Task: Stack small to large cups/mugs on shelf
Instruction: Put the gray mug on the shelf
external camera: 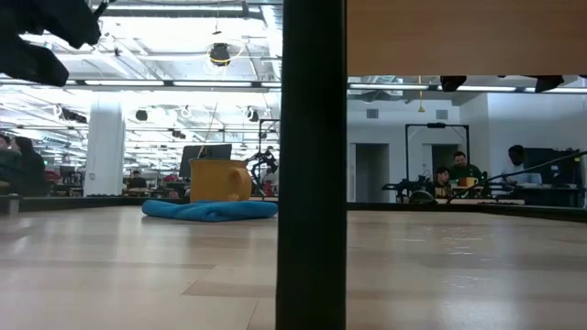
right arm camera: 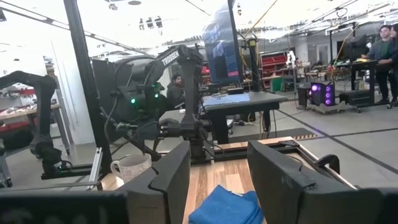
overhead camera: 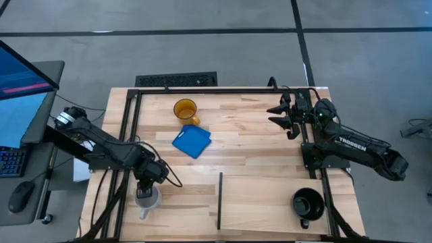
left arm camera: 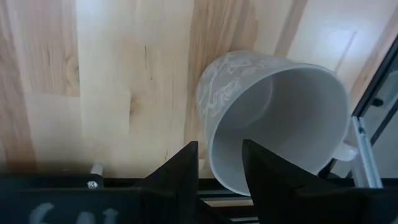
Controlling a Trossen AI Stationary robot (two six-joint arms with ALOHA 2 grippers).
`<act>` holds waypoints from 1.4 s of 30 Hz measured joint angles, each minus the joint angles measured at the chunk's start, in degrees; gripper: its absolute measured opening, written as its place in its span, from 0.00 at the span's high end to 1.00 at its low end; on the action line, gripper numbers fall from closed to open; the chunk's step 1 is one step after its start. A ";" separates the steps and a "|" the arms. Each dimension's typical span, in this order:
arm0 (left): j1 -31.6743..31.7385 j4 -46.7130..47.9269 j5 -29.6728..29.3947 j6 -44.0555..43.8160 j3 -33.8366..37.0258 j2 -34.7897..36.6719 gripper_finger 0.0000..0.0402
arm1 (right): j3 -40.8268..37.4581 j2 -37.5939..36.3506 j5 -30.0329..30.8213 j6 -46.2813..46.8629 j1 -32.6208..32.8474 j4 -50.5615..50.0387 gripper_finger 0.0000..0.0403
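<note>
Left gripper [left arm camera: 219, 167] hung part open over the pale grey-white patterned mug's [left arm camera: 273, 118] rim at the table's near-left edge; it had no hold on the mug yet. Right gripper [right arm camera: 217, 168] idled open

Left arm reaching low at the near-left corner, right arm parked at the far right

The dark left arm stretches from the left edge across to the table's near-left corner, wrist bent down, its two-finger left gripper [overhead camera: 147, 191] pointing downward with its dark fingers [left arm camera: 177, 177] apart over the rim of a pale grey-white mug [left arm camera: 273, 121]; the dark right arm lies folded along the right side, its right gripper [overhead camera: 289, 116] raised, level, jaws apart with nothing between them
</note>
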State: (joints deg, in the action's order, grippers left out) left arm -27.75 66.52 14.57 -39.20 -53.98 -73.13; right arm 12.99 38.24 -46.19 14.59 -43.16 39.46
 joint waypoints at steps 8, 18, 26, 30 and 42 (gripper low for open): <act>-2.05 -2.12 -2.13 -1.66 1.71 -0.60 0.72 | 0.00 -0.01 -0.02 -0.01 0.00 -0.02 0.55; -4.43 -4.60 -2.62 -6.89 5.89 -0.34 0.72 | 0.00 -0.01 -0.19 -0.01 0.00 -0.02 0.55; -4.39 -6.09 -1.49 -8.28 7.41 -0.36 0.72 | 0.00 0.00 -0.20 -0.02 0.00 -0.02 0.55; -4.39 -6.08 -2.49 -8.74 7.41 -0.36 0.72 | -0.01 0.00 -0.20 -0.01 0.00 -0.02 0.55; -4.39 -7.71 -6.41 -0.88 7.41 -0.36 0.72 | -0.01 -0.01 -0.20 0.00 0.00 -0.02 0.55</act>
State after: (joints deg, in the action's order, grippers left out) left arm -32.14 58.81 8.16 -40.08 -46.57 -73.49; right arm 12.98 38.23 -46.39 14.59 -43.16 39.44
